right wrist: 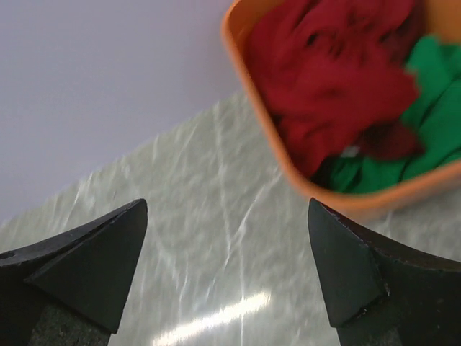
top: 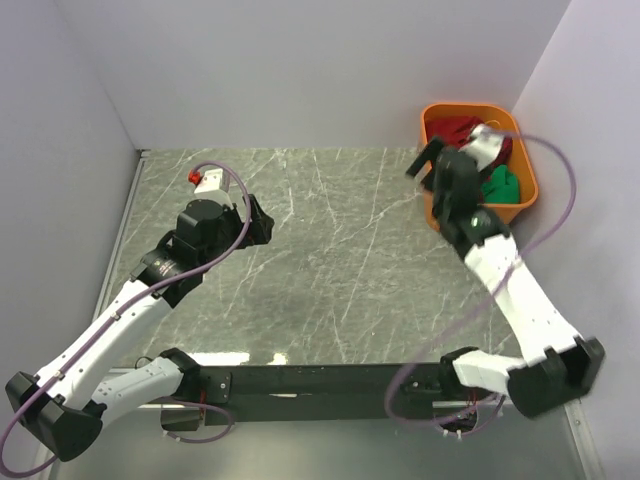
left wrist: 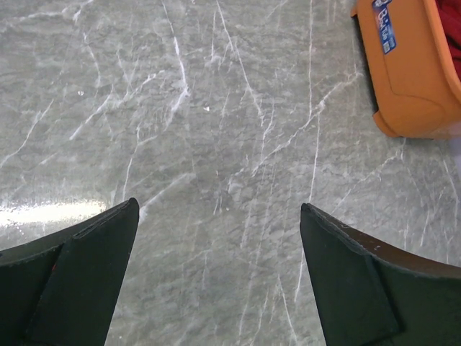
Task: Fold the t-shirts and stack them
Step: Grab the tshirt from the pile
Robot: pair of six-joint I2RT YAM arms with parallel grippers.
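The t-shirts [right wrist: 338, 79] lie crumpled together inside the orange tub [top: 470, 107], which stands at the far right corner of the bench [top: 330, 250], close against the right wall [top: 590, 90]. None of them is folded and none lies on the bench itself. In the right wrist view the red t-shirt [right wrist: 324, 72] fills the left and middle of the tub, heaped up in loose folds. The green t-shirt [right wrist: 432, 101] lies beside it towards the right and also shows under its lower edge. A darker red patch [right wrist: 392, 140] sits where the two meet; the picture is too blurred to tell whether this is a separate shirt.

The right tool [right wrist: 227, 209] hangs over the bench just beside the tub's left wall, apart from the cloth. Its fingers [right wrist: 360, 267] are spread wide, with only marble and the tub's corner showing between them, so it has hold of nothing.

The left tool [left wrist: 220, 216] is over the left half of the bench, well apart from the tub. Its fingers [left wrist: 86, 281] are likewise spread wide and carry nothing; bare grey marble shows between them. From this wrist the tub appears at the upper right, and a blue label [left wrist: 384, 25] is stuck on its outer wall.
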